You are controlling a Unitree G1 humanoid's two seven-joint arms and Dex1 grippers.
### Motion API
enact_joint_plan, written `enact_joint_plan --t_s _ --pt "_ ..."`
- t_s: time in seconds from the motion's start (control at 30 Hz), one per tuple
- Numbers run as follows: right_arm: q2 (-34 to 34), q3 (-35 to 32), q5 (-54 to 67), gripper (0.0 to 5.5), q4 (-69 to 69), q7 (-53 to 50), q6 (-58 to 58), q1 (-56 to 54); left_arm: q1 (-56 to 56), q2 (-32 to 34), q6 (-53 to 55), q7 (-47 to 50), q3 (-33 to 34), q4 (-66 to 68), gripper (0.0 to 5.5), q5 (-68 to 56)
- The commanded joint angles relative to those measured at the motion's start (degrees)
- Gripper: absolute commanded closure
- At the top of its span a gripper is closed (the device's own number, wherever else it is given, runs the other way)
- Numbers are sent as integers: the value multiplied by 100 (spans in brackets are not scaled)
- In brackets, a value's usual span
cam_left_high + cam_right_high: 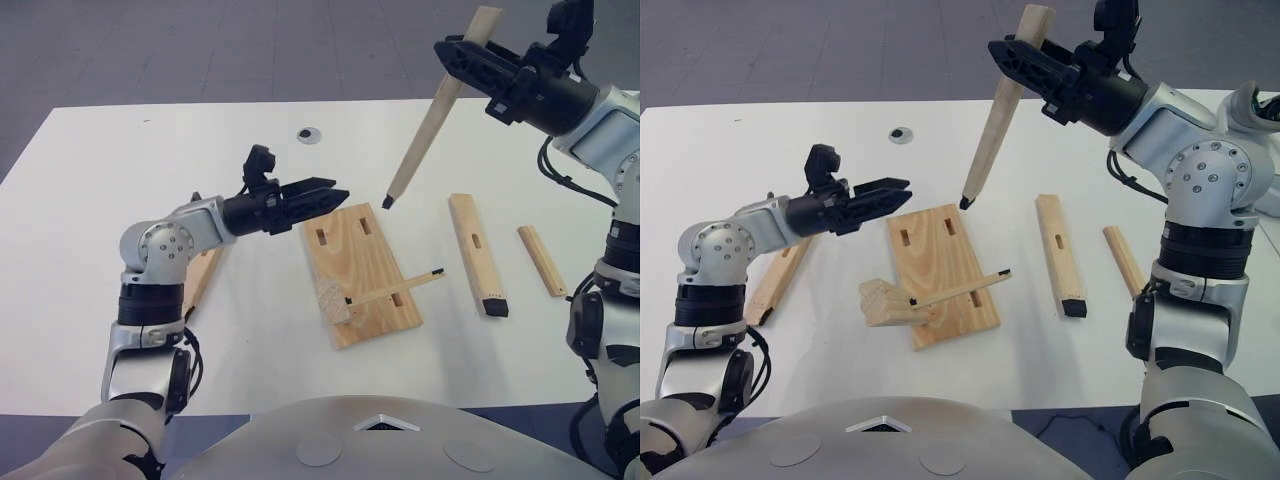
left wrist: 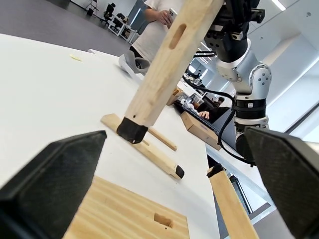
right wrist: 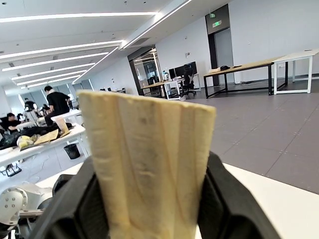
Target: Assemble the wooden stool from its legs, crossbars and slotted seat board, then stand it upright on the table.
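Overhead, the right end effector (image 1: 458, 62) clamps a wooden leg (image 1: 430, 130), probably stiff and light, near its top. Its dark tip hangs by the slotted seat board (image 1: 370, 270) on the tabletop (image 1: 150, 160); the left end effector (image 1: 325, 193) hovers spread and empty.

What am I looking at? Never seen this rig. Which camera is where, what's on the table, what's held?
It is a humanoid robot with two arms, each ending in a two-finger pincer. Two pictures come from the stereo camera in its head, looking down over the arms. The other two come from cameras on the wrists.

On the white table lies the slotted seat board, with a wooden piece sticking up from it. A spare leg and a short crossbar lie to its right, and another leg lies to its left.

The right pincer grips a raised leg, tilted, dark tip near the board's far right corner. The left pincer hovers open and empty by the far left corner.
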Motion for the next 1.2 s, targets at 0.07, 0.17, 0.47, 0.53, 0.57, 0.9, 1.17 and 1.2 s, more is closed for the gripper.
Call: enact_joint_plan --t_s 0.07,0.17,0.47,0.53,0.57,0.9,1.17,1.2 --pt "-336 -66 -271 343 -90 678 50 247 680 214 -169 143 -4 -527 10 264" --pt "-818 -48 -539 343 -203 1330 39 840 1112 336 -345 184 20 -639 10 485" --pt "-602 -164 -432 343 -828 1798 184 2301 1180 347 -591 174 21 -540 10 716" --pt "-309 -215 -187 343 -1255 1523 311 2744 1172 344 -660 188 39 -528 10 767" --pt "-183 -246 -97 343 -1449 1392 347 2938 1159 351 -690 186 40 -513 10 782" --pt "533 -593 371 343 -2081 199 230 3361 1273 344 -726 173 3 -557 10 811" --pt "-221 -437 -689 343 -1943 1240 -711 3375 1534 412 -824 143 36 -650 10 869" --pt "-245 -395 -854 343 -1785 1475 -948 3355 1588 415 -856 128 34 -655 10 891"
